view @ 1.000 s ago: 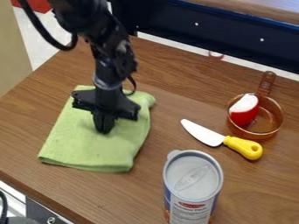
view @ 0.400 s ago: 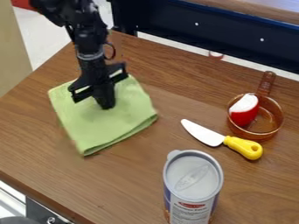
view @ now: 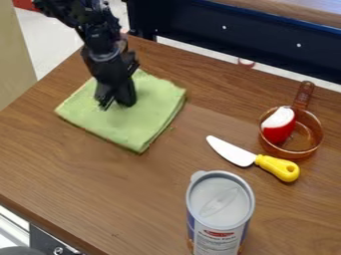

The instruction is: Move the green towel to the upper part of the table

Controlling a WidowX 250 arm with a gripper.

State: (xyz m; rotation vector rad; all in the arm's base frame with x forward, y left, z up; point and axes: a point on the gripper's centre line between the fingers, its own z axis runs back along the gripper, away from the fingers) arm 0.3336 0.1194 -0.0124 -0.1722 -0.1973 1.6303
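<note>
"Before you send me another nudge, where is the towel, please?"

"Folded flat and set askew, the green towel [view: 150, 99] lies on the upper left of the wooden table [view: 73, 167], one corner pointing towards me. My black gripper [view: 116, 105] hangs down over its middle, tips at or just above the cloth. Whether the jaws are spread, narrow or pinching fabric, I can't tell from here."

"Anything to the right?"

"Well apart from it, a toy knife [view: 276, 168] with a yellow handle; beyond that, an amber pan [view: 303, 135]."

"And how should you do this step well?"

"I judge the move nearly done. I'd slide the towel a little more towards the far edge, low and slow, pressing lightly so it doesn't bunch. Then I'd let go fully and lift straight up, so no fold comes with me."
</note>
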